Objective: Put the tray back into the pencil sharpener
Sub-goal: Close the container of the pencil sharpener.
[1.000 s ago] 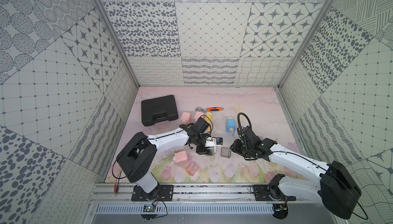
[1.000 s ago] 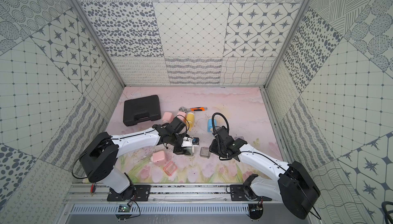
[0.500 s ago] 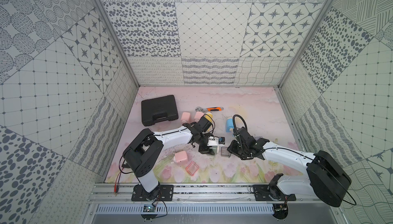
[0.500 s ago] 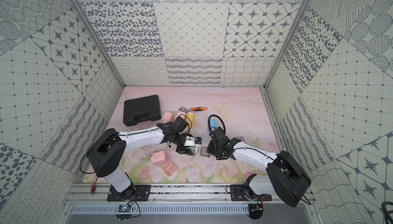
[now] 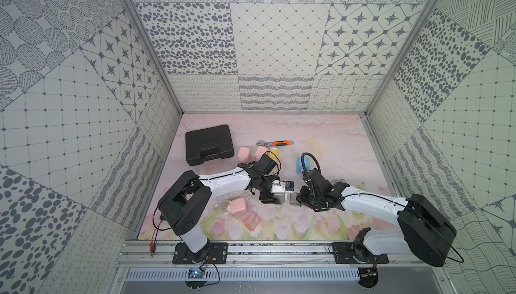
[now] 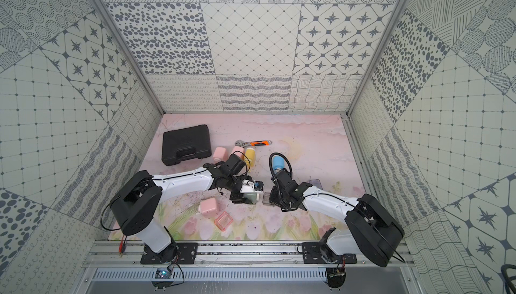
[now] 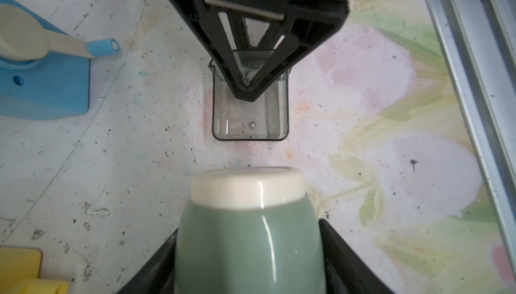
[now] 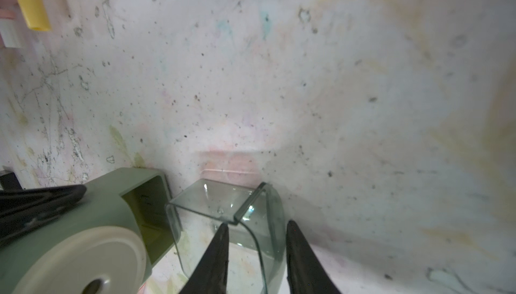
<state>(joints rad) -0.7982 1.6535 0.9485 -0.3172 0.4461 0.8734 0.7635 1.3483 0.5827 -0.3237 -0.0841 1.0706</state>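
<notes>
Two claws meet in both top views: my left gripper (image 5: 275, 198) flanks the pencil sharpener (image 5: 280, 195); the tray (image 5: 293, 198) lies just beside it, not yet inside. Left wrist: whether that claw clamps, I cannot tell. Right wrist: my right gripper (image 8: 255, 228) straddles the tray's front, grip uncertain. Next, I judge: pinch, align with the slot (image 8: 145, 209), slide in.

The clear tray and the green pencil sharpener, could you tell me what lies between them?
Only bare speckled mat separates the clear tray from the green pencil sharpener, as the left wrist view shows.
</notes>
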